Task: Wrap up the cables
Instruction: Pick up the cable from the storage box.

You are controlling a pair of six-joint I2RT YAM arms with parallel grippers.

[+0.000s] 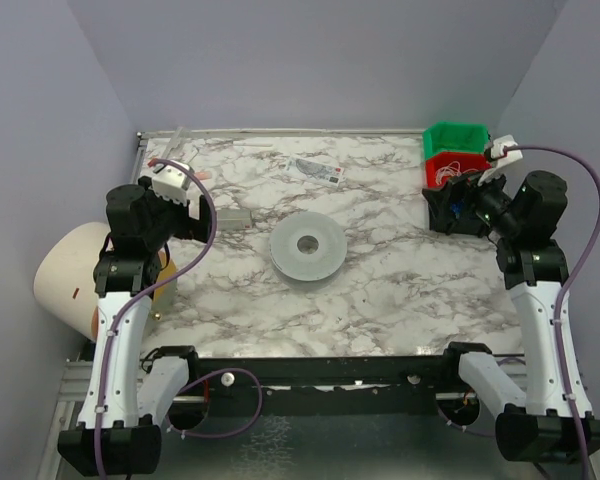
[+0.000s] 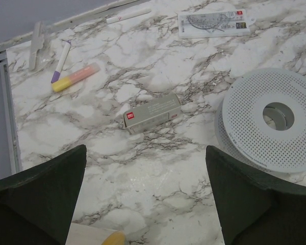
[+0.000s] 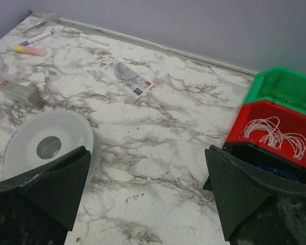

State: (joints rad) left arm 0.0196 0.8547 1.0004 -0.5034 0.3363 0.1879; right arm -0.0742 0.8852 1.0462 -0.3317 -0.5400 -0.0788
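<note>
Gaping empty, L end effector (image 2: 145,150), R end effector (image 3: 147,150), black bin (image 3: 250,151) mostly hidden

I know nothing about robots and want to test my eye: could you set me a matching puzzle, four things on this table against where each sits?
Things: 1 perforated white reel; 2 white cables; 3 green bin; 4 small grey box.
Places: A inside the red bin; B far right corner of the table; C middle of the table; D just left of the reel.
Pairs: 1-C, 2-A, 3-B, 4-D.
</note>
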